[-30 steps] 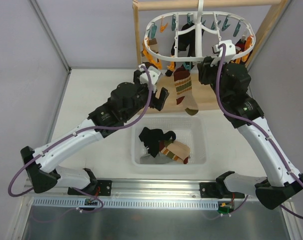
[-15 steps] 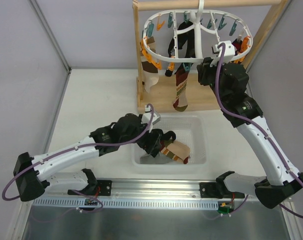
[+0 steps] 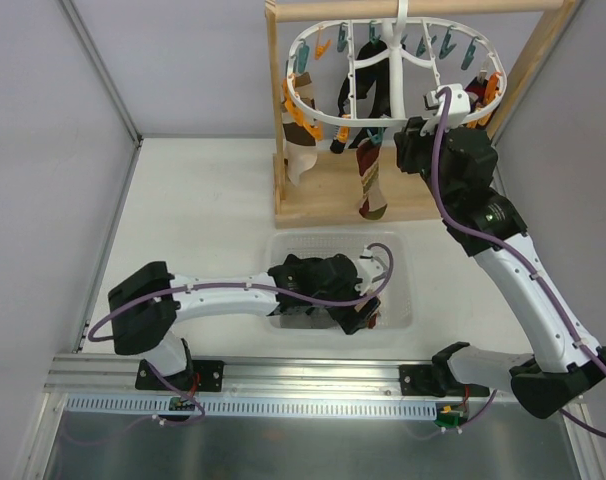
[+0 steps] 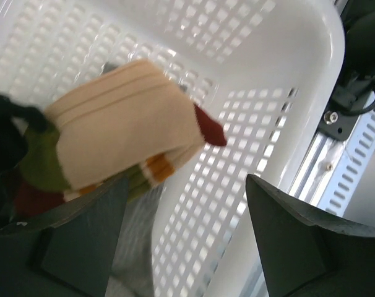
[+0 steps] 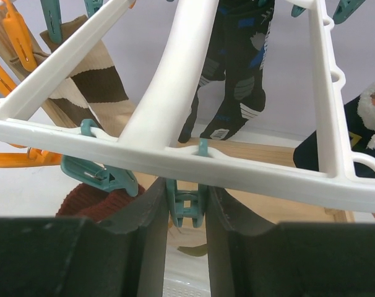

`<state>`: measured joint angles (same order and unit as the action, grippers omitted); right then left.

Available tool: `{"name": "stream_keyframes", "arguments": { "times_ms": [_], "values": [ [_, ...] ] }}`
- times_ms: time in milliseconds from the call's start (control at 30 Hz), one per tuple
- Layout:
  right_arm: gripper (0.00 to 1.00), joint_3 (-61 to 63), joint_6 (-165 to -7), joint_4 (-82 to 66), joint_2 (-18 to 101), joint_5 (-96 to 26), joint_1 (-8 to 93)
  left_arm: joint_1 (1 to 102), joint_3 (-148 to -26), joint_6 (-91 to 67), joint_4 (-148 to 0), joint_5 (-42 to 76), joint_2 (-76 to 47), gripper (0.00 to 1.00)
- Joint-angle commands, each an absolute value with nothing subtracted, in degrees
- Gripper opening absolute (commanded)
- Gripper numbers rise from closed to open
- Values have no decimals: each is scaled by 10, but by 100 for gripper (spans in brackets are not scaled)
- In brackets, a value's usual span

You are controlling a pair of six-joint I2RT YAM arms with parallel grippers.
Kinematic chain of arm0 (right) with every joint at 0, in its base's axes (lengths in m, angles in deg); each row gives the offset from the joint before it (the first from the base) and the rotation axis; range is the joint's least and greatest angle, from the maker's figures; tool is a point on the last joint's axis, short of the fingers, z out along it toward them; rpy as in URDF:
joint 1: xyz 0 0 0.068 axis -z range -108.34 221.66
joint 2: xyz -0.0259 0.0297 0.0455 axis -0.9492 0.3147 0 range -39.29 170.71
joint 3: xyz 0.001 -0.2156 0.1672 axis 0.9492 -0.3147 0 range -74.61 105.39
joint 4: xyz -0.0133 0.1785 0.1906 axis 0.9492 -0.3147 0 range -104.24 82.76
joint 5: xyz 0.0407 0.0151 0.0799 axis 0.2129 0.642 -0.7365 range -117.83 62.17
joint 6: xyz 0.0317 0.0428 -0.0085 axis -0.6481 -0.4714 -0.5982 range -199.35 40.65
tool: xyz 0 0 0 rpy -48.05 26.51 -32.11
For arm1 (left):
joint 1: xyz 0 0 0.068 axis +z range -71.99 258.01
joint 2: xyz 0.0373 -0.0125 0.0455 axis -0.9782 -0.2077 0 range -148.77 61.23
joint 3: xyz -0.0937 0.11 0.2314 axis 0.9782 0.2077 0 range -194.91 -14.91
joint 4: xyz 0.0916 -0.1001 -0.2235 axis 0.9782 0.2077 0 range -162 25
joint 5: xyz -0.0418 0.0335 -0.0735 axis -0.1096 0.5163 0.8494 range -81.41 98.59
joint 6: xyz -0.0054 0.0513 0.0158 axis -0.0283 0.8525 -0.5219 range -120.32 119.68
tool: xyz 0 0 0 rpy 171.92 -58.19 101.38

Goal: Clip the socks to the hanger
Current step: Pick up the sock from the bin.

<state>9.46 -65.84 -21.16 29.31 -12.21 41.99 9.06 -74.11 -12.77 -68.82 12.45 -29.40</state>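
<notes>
We count two arms, each ending in two dark, blunt fingers. The left gripper hangs inside the one basket, a white plastic tub whose walls are a grid of small rectangular holes. Its fingers are spread wide and grasp nothing. Between and just beyond them lies one cream sock, a soft ribbed knit with a dark red toe and orange and green bands. A scrap of black fabric lies at its left edge. How many socks are heaped there we cannot tell. The right gripper is up at the single hanger, a smooth white plastic oval ring with cross bars hung in a pale wooden frame at the far side of the white surface. Its fingers are clenched on one teal clothespin dangling under a bar. From the ring we count five socks hanging: a brown-and-cream striped sock, two black socks with blue and white marks, a dark sock with a red-and-white figure, and a dark red ribbed sock pinched by another teal pin. The orange clothespins and the teal ones crowd the rim too thickly for us to count.
</notes>
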Motion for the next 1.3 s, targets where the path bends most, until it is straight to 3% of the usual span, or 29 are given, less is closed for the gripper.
{"name": "stream_keyframes", "arguments": {
  "times_ms": [0,400,867,1000,1033,1100,1133,1200,1267],
  "values": [
    [1,83,-666,-221,262,-114,419,74,-777,-139,-767,108,-334,76],
    [1,68,-653,-228,230,-96,419,75,-843,-153,-792,88,-433,69],
    [1,62,-658,-229,240,-99,420,66,-812,-176,-786,29,-444,65],
    [1,63,-658,-230,243,-96,419,65,-813,-179,-786,31,-448,52],
    [1,63,-658,-230,246,-96,420,65,-811,-178,-785,27,-446,37],
    [1,65,-658,-229,249,-96,419,65,-809,-177,-784,22,-437,26],
    [1,66,-658,-229,250,-96,420,65,-807,-177,-784,17,-434,14],
    [1,69,-658,-229,253,-95,420,65,-806,-175,-782,12,-425,0],
    [1,70,-657,-228,257,-95,419,65,-804,-171,-779,-3,-416,0]
  ]
}}
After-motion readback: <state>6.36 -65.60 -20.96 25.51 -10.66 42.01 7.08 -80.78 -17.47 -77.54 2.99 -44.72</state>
